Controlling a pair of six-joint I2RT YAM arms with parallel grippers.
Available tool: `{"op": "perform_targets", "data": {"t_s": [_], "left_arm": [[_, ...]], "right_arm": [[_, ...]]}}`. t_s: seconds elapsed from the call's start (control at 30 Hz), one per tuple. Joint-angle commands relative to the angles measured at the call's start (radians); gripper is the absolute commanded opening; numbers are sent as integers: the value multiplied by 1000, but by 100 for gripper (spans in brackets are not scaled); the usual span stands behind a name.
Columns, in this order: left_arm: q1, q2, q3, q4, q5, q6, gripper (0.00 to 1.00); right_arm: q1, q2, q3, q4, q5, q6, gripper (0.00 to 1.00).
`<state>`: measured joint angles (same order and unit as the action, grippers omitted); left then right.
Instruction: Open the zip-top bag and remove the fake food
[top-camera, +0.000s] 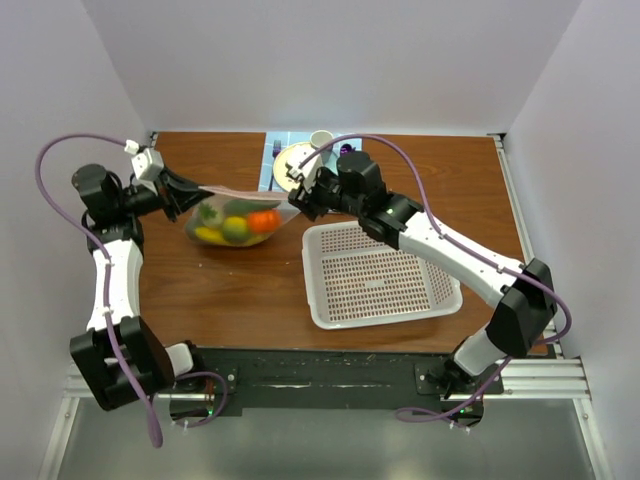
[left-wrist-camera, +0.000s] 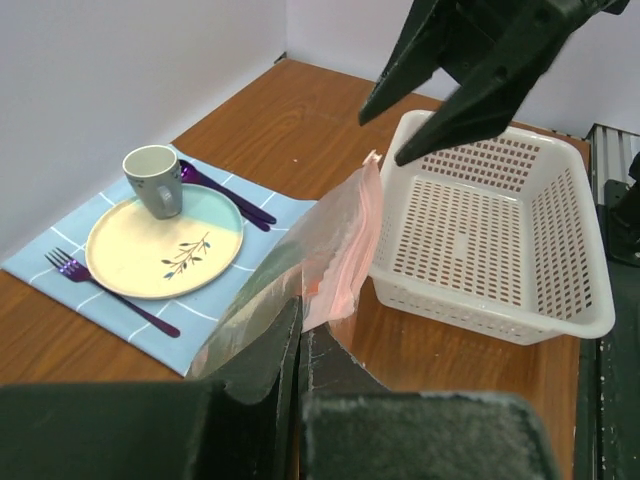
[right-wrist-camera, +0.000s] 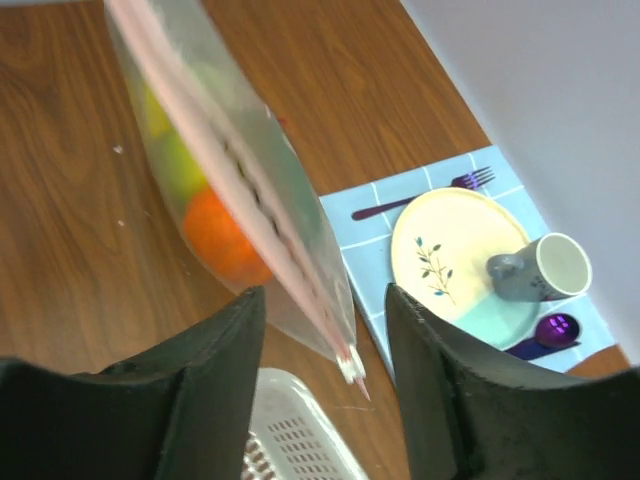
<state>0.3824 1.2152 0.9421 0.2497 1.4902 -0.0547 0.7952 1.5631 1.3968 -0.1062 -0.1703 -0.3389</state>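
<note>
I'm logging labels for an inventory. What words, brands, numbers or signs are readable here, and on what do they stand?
None can be read.
The bag shows only a pink zipper strip and no legible print.
The plate bears a drawn leafy sprig, not lettering.
The cup and the basket show no marks.

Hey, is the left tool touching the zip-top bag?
Touching. The left wrist view shows the left tool shut on the zip-top bag, plastic emerging from between its fingers.
</note>
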Motion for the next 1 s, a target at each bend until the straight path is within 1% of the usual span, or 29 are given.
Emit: {"op": "perform_targets", "data": {"t_s": [0.0,0.03,0.1,0.13,0.17,0.23,0.33,0.4,0.7,0.97], "left_arm": [[-10,-75,-29,128,214,-82,0],[-8,-80,-28,114,214,-83,0],[-10,-85,-23,108,214,-82,0],[-10,-86,-23,106,214,-82,0],[-14,-88,-25,103,214,-82,0],[-19,-95,-28,92,216,-82,0],[-28,-108,-35,86,214,-82,0],[-30,-117,-48,83,214,-83,0],[-31,-131,-92,91,214,-86,0],[-33,-132,-92,91,214,-83,0]], "right_arm": [[33,-46,25,88,-12,187,40],[44,-48,27,89,-15,220,30],[94,-43,19,89,3,233,19],[111,-41,15,92,12,242,11],[145,-37,7,91,24,250,7],[163,-21,2,103,20,288,2],[174,-6,8,102,34,331,1],[174,-6,5,146,43,360,1],[168,-35,45,169,66,379,0],[159,54,116,140,19,443,0]]}}
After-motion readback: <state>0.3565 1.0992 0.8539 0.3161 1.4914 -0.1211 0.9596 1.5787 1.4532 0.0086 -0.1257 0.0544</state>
